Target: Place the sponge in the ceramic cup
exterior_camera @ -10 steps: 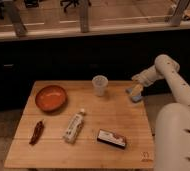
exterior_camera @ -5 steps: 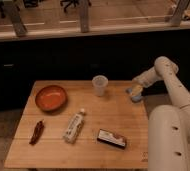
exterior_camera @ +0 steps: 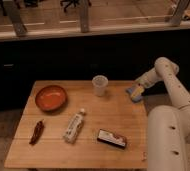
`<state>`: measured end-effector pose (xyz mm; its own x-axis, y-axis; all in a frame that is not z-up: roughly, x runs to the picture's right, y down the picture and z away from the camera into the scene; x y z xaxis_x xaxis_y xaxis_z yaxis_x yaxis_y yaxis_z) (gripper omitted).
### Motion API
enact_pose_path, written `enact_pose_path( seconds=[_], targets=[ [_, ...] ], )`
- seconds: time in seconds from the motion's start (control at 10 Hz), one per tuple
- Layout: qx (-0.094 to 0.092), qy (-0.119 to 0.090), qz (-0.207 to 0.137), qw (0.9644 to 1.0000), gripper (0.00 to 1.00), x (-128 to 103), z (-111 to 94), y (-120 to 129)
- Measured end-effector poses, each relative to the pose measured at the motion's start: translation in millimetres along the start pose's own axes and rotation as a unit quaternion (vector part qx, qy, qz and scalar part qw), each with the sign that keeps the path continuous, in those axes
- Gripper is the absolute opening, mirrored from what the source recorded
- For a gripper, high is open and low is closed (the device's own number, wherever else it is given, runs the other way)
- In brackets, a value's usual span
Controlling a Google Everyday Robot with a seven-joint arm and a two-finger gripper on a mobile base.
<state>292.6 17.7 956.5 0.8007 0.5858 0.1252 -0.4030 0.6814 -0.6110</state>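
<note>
The blue sponge (exterior_camera: 136, 95) lies near the table's right edge. My gripper (exterior_camera: 133, 91) is down at the sponge, reaching in from the right on the white arm (exterior_camera: 164, 70), and it is open around or just over the sponge. Whether it touches the sponge I cannot tell. The pale ceramic cup (exterior_camera: 100, 85) stands upright at the back middle of the table, a short way left of the sponge.
On the wooden table (exterior_camera: 88, 150) are an orange-red bowl (exterior_camera: 51, 97) at the back left, a dark red object (exterior_camera: 37, 131) at the front left, a lying bottle (exterior_camera: 74, 126) and a dark packet (exterior_camera: 112, 138). My white body (exterior_camera: 169, 140) fills the lower right.
The gripper stays at the sponge, almost unmoved. My white body at the lower right has shifted slightly left.
</note>
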Motion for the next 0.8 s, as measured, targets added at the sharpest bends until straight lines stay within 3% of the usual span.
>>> enact_pose_path(
  seconds=[0.4,0.8],
  targets=[
    [-0.007,0.015,-0.003,0.9999,0.80,33.5,-6.2,-2.2],
    [-0.015,0.019,-0.018,0.9996,0.80,36.4,-0.6,0.3]
  ],
)
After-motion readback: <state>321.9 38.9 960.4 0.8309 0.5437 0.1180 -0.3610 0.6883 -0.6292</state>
